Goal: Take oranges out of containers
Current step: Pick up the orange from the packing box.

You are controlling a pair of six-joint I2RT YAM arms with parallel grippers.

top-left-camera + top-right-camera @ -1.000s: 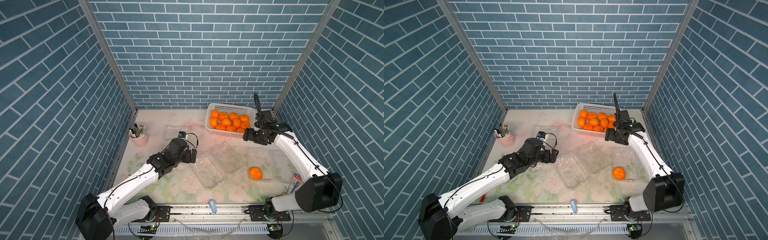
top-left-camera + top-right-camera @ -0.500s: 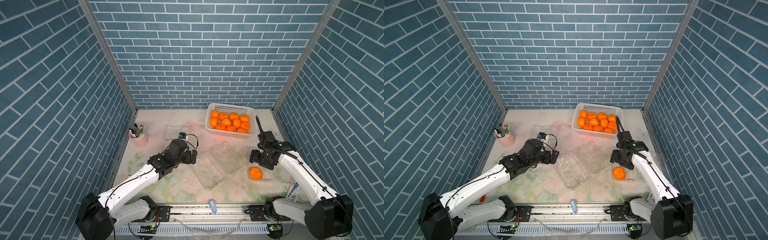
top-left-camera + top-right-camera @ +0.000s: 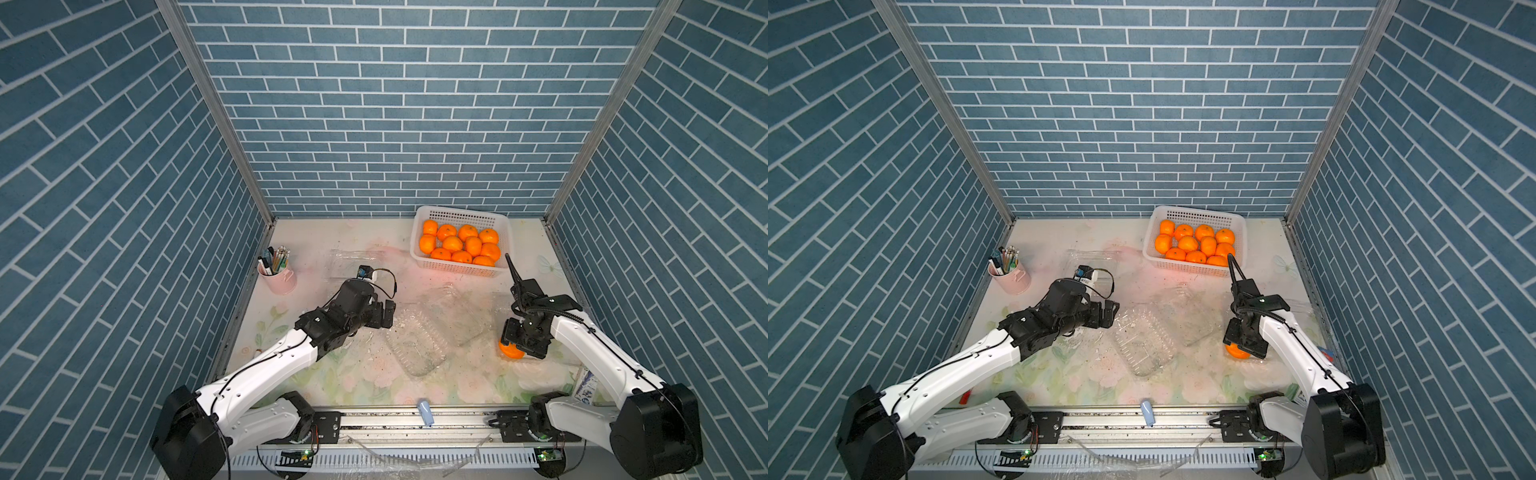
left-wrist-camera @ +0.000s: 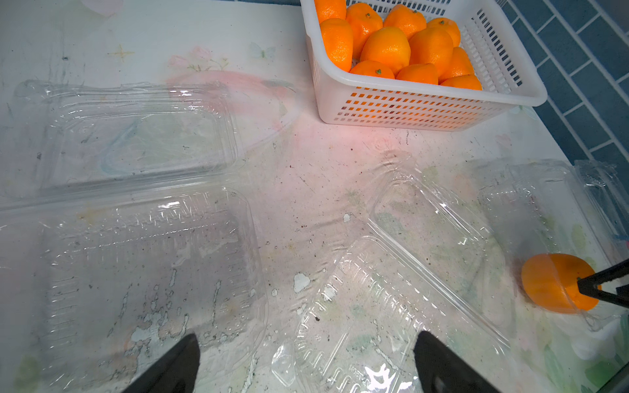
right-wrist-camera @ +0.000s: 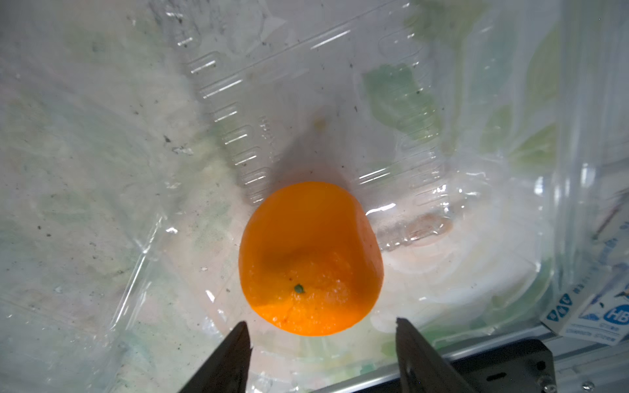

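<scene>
Poising the right gripper (image 5: pixel 321 325) just over the lone orange (image 5: pixel 309 258), spread and not touching it, inside a clear container (image 5: pixel 231 112) on the right. Holding the left gripper (image 4: pixel 307 337) splayed wide above empty containers (image 4: pixel 146 258).

Lit brightly and evenly from overhead, with short, soft shadows. Sharp throughout in both top views. Tinted pink-orange on the counter (image 3: pixel 403 270) near the basket (image 3: pixel 457 271). Streaked with white glare across the clear containers (image 4: pixel 143 258) in the left wrist view. Hazy, soft-focused and edge-stretched in the right wrist view, around a partly shaded orange (image 5: pixel 306 238).
</scene>
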